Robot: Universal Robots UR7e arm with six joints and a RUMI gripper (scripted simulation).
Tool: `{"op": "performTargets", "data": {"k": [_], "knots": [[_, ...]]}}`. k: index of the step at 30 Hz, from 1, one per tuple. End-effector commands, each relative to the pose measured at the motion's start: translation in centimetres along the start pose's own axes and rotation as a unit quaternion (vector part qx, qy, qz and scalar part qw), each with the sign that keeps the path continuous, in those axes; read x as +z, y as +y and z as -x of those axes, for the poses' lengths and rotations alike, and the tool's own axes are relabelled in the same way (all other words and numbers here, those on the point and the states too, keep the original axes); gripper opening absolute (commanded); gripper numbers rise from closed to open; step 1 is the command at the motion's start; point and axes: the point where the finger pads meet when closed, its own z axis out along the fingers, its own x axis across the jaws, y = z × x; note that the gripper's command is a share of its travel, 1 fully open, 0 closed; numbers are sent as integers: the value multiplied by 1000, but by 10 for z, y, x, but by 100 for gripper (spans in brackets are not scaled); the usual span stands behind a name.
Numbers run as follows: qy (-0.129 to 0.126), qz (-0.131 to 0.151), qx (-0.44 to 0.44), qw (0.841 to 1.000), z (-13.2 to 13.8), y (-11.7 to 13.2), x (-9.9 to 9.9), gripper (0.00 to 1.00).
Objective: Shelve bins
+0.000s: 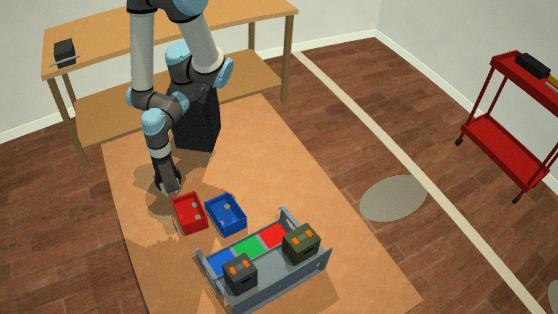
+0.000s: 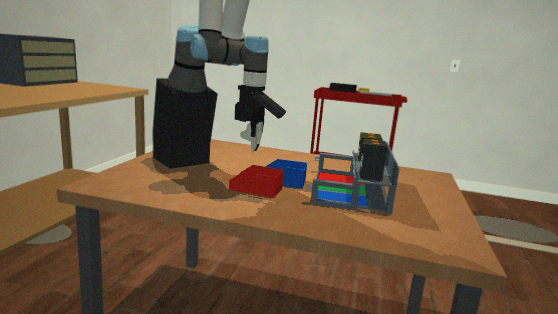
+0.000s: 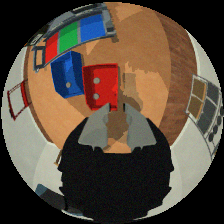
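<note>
A red bin lies flat on the table with two round grey parts in it. A blue bin stands beside it, nearer the red cart, also with grey parts inside. My gripper is slightly open and empty, above the red bin's robot-side edge. The grey shelf has a red mark, a green mark and a blue mark. No bin stands on them.
A dark grey box and an olive box stand on the shelf's upper board. Upright end frames flank the marks. The robot's black pedestal stands at the other end of the table. A red cart stands farther off.
</note>
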Motion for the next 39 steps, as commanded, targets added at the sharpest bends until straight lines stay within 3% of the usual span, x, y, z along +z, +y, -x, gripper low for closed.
{"op": "performTargets", "data": {"k": [1, 15, 39], "knots": [[0, 0, 0, 1000, 0, 0, 0, 15], [0, 0, 0, 1000, 0, 0, 8, 15], [0, 0, 0, 1000, -1, -1, 50, 15]]}}
